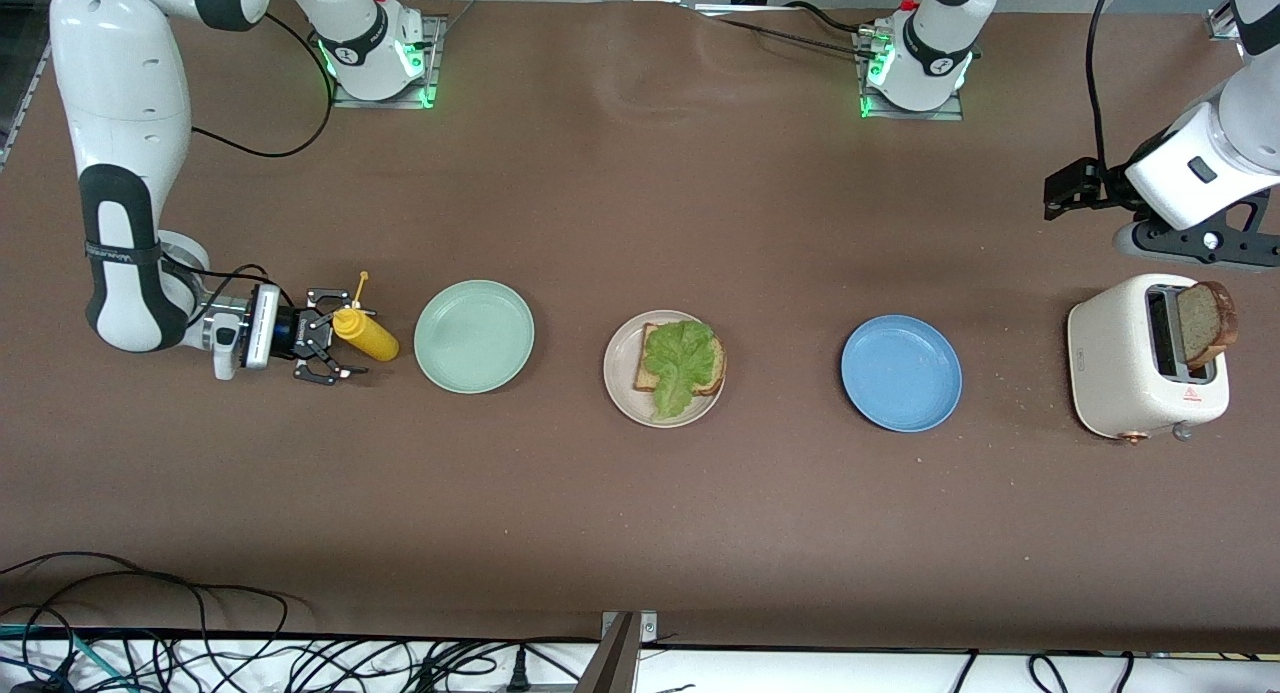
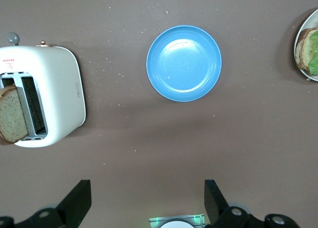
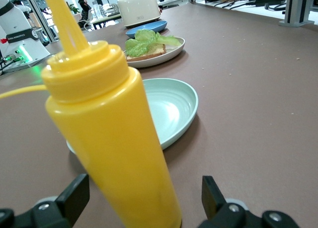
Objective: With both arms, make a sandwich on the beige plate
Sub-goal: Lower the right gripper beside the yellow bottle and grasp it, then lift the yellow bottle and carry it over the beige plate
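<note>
The beige plate (image 1: pixel 620 358) lies mid-table with one toasted bread slice (image 1: pixel 712 365) on it and a ruffled lettuce leaf (image 1: pixel 676 363) on top. A second bread slice (image 1: pixel 1207 321) sticks out of the white toaster (image 1: pixel 1125 358) at the left arm's end. My right gripper (image 1: pixel 340 336) is low at the right arm's end, open, its fingers (image 3: pixel 77 190) either side of a tilted yellow squeeze bottle (image 3: pixel 109 133) with gaps on both sides. My left gripper (image 2: pixel 146 190) is open and empty in the air over bare table beside the toaster (image 2: pixel 54 94).
A mint-green plate (image 1: pixel 474 335) lies between the bottle (image 1: pixel 368 337) and the beige plate. A blue plate (image 1: pixel 901 373) lies between the beige plate and the toaster. Crumbs lie around the toaster. Cables hang along the table edge nearest the front camera.
</note>
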You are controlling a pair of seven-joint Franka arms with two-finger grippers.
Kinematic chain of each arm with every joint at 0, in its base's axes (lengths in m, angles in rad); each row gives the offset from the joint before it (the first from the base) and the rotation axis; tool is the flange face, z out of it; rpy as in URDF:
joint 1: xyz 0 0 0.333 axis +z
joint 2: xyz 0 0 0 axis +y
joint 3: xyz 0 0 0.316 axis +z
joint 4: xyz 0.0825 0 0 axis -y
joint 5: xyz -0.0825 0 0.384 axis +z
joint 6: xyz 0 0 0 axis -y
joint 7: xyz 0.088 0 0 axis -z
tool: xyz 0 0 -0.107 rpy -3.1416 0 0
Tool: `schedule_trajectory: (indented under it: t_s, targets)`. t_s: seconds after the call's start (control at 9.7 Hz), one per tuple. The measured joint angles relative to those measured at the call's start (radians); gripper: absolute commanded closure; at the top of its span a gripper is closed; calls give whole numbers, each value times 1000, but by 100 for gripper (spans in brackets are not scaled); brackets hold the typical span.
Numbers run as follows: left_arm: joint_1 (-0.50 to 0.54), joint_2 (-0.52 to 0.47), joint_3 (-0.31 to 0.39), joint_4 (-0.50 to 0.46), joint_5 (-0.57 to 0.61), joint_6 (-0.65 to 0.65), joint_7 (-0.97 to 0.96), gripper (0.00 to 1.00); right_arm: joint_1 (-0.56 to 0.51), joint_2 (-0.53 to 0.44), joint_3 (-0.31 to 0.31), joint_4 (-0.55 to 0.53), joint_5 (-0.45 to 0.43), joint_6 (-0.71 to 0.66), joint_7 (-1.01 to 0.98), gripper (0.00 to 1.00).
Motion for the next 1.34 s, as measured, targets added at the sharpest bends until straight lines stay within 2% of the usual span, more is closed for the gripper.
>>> schedule_trajectory:
  t_s: [0.1, 0.21, 0.31, 0.41, 0.72, 0.93, 1.34]
  targets:
    - [0, 0, 0, 0, 0, 0, 0, 0, 0, 1, 2, 21, 1, -2, 0, 54]
    - [0, 0, 0, 0, 0, 0, 0, 0, -1, 0, 2, 43, 1, -10, 0, 66]
    - [0, 0, 0, 0, 0, 0, 0, 0, -1, 0, 4, 58, 1, -21, 1, 84]
    - [0, 0, 0, 0, 0, 0, 0, 0, -1, 1, 7, 62, 1, -25, 1, 94]
    - [0, 0, 0, 0, 0, 0, 0, 0, -1, 1, 7, 64, 1, -51, 8, 100]
    - [0, 0, 0, 0, 0, 0, 0, 0, -4, -3, 0, 114, -19, -90, 133, 100]
    - [1, 0, 1, 0, 0, 0, 0, 0, 15, -56, -6, 391, -269, -120, 551, 100]
